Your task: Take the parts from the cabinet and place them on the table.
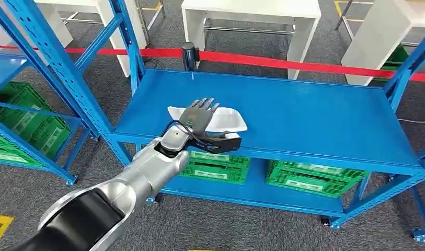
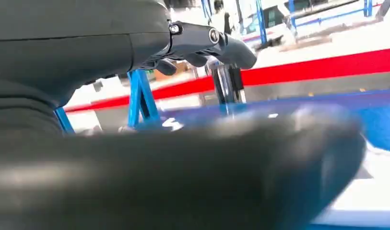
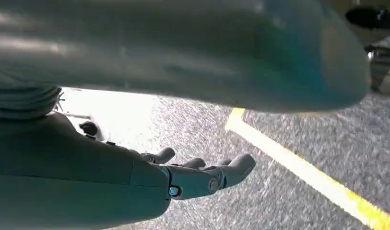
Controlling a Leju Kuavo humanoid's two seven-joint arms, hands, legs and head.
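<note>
A white, shallow tray-like part [image 1: 230, 120] lies near the front edge of the blue cabinet shelf [image 1: 314, 120]. My left hand [image 1: 199, 121] reaches in over the part's left half, fingers stretched flat above it and the thumb sticking out along its front edge. In the left wrist view the fingers [image 2: 202, 40] and the thick blurred thumb [image 2: 183, 172] stand apart with only shelf and background between them, and a piece of the white part [image 2: 375, 191] shows past the thumb. My right hand [image 3: 197, 177] hangs over the grey floor, fingers loosely apart and holding nothing.
Green crates [image 1: 314, 178] sit on the lower shelf, and more [image 1: 22, 123] in the blue rack at left. A red barrier tape [image 1: 304, 65] on a black post [image 1: 188, 55] runs behind the shelf, white tables [image 1: 252, 15] beyond. A yellow floor line [image 3: 303, 167] runs near my right hand.
</note>
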